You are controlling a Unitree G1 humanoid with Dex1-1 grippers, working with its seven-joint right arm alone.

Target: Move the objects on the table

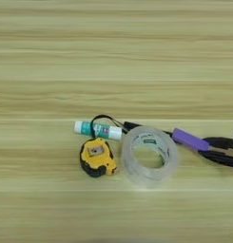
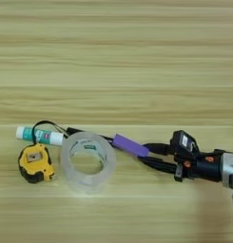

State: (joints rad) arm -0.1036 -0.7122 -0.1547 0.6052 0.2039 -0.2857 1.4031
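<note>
office-like desk | wooden table (image 1: pixel 113 47) | tape roll (image 1: pixel 149 154), glue stick (image 1: pixel 98 129), tape measure (image 1: pixel 96 157)

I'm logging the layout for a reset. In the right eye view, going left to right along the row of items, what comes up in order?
Glue stick and tape measure at far left (they overlap sideways, tape measure nearer) → clear tape roll → purple block → right gripper.

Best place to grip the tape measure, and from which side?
Take the tape measure across its yellow body, coming straight down. It lies flat, apart from the tape roll on its right; its near and left sides are open. Its black loop arcs over the glue stick behind.
</note>
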